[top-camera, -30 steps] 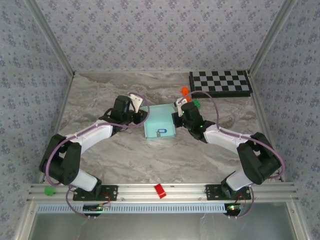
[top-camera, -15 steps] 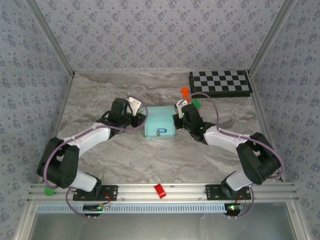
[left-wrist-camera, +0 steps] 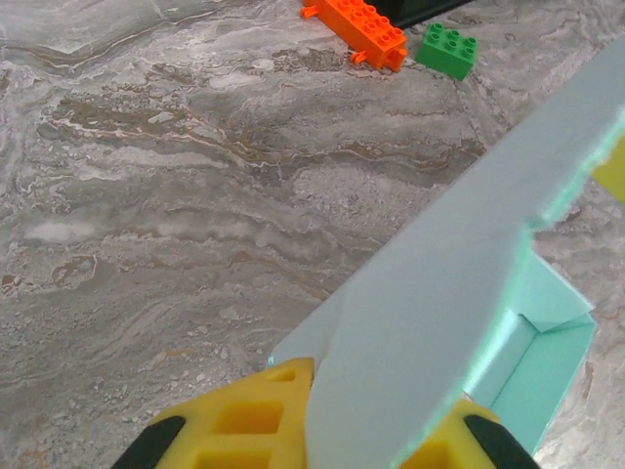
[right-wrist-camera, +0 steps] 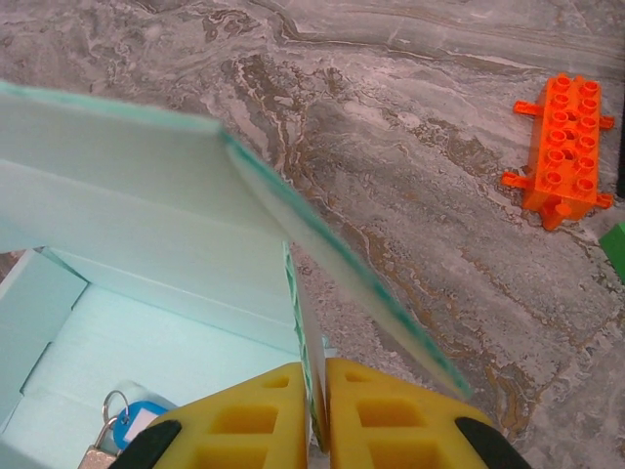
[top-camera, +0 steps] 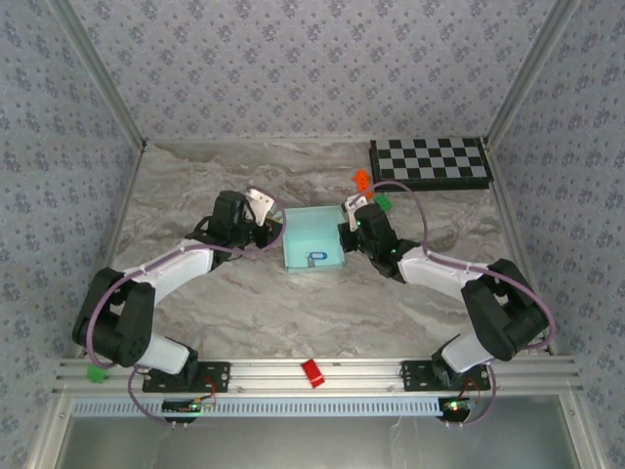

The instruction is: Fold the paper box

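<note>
Currently your left gripper (left-wrist-camera: 312,430) and right gripper (right-wrist-camera: 314,415) each pinch a wall of the half-formed aqua paper box (top-camera: 311,237), lid flap raised, keyring (right-wrist-camera: 127,430) inside.

No readable text, labels, brands or numbers anywhere. The paper box (top-camera: 312,239) is plain and unmarked. Blue key tag (right-wrist-camera: 140,426) inside it looks blank, too small to tell.

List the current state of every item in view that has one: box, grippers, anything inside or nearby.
paper box: open, lid flap half raised.
left gripper: shut on the box's flap.
right gripper: shut on the box's side wall.
key tag: lying inside the box.
orange brick: flat on the table, untouched.
</note>
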{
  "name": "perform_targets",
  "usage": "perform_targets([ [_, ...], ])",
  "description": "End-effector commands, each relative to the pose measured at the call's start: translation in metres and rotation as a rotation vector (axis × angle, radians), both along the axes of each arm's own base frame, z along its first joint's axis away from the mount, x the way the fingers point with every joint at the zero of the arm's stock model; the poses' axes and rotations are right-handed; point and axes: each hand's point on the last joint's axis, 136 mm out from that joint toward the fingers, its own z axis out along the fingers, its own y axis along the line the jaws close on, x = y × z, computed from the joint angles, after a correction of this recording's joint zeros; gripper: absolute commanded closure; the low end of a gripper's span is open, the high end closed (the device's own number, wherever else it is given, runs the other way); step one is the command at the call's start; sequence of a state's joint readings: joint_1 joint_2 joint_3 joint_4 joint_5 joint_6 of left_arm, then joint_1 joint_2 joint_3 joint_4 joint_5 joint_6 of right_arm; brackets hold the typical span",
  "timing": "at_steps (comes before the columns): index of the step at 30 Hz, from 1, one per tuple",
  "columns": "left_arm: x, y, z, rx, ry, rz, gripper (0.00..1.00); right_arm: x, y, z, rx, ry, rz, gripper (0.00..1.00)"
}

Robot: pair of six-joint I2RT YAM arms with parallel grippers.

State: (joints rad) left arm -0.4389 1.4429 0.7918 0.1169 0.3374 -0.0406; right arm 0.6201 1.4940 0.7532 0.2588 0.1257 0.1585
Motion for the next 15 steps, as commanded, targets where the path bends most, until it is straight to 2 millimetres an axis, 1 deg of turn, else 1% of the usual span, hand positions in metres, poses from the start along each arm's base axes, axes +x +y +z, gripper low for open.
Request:
perform_targets([
  [1,0.004,-0.009,0.012,-0.064,-0.013,0.007,0.9,0.0,0.001,0.011,0.042,-0.039,-0.045,0.87],
  [4,0.007,-0.01,0.014,-0.069,-0.018,0.05,0.92,0.001,0.003,0.013,0.048,-0.059,-0.069,0.87],
  [10,0.015,-0.012,0.016,-0.061,-0.043,0.119,0.93,0.002,0.008,0.017,0.082,-0.097,-0.115,0.88],
  [15,0.027,-0.01,0.018,-0.029,-0.085,0.146,0.98,0.006,0.016,0.013,0.093,-0.102,-0.116,0.89],
])
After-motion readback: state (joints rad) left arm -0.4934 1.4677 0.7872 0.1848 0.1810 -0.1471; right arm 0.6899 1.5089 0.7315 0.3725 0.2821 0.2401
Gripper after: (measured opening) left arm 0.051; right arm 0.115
